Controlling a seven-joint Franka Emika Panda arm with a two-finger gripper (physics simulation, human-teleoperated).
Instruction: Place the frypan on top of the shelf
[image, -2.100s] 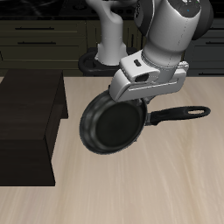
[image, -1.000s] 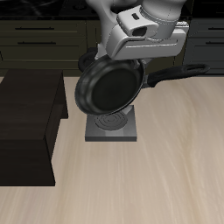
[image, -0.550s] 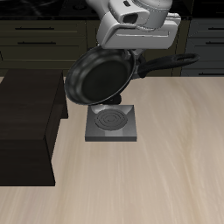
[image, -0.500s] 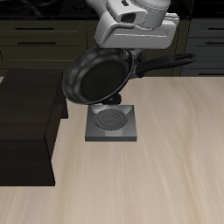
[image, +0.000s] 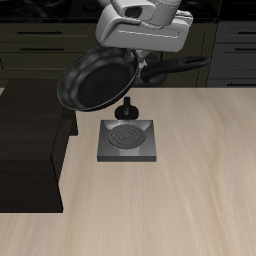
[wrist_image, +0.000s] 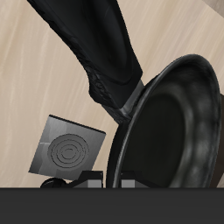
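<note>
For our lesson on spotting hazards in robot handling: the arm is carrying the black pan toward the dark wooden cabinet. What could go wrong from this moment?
1. The round black frypan hangs tilted in the air, held by the end effector at the pan's rim, so it could rotate or slip in the grip.
2. Its low edge sits near the big dark wooden shelf, so it might clip the shelf's edge.
3. If dropped, it could land on the square grey stove plate below.

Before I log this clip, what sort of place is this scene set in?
Most likely a simulated kitchen: dark drawer cabinets with silver handles line the back, a square grey stove plate with a spiral burner sits on the light wooden table, and the gripper holds a black frypan near the shelf.
</note>
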